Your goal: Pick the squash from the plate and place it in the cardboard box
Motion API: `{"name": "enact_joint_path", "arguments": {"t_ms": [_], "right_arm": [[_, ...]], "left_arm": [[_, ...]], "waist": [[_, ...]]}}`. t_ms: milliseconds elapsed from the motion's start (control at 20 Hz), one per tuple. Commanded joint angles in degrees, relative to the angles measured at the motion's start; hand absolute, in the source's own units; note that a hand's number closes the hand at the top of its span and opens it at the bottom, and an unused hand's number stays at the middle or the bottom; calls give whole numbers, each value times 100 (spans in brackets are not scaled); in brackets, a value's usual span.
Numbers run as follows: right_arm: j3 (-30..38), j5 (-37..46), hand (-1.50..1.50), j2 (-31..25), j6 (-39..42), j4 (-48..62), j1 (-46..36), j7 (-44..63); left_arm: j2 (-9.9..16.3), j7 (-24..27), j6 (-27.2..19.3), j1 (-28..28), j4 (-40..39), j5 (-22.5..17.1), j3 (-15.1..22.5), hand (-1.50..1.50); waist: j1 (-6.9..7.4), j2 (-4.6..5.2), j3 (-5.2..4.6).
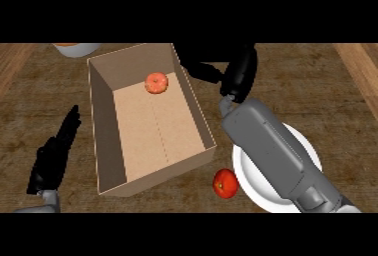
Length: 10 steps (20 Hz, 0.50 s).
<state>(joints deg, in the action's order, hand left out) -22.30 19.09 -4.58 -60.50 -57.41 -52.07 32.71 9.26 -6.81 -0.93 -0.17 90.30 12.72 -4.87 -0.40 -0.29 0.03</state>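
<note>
squash lay in box | plate bare | right hand open, holding nothing, beside box | left hand open, resting | task looked done

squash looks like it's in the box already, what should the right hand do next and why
Probably draw the right hand back toward the robot, away from the cardboard box. The squash already lies on the box floor near its far end, apart from the hand, whose fingers hang relaxed and hold nothing just past the box's right wall. The forearm crosses the white plate, so lift slightly while retreating.
</note>
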Motion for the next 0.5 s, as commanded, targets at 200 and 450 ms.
{"name": "enact_joint_path", "arguments": {"t_ms": [200,450], "right_arm": [[289,-215,-150,-1230,84,-2732,2149,-28],[584,-918,-150,-2196,901,-4265,3494,-399]], "left_arm": [[-41,-8,-84,160,-11,-2,-97,0],[-29,-11,-112,-74,-141,79,-81,0]], "waist": [[-208,-39,-1],[-105,3,1]]}}
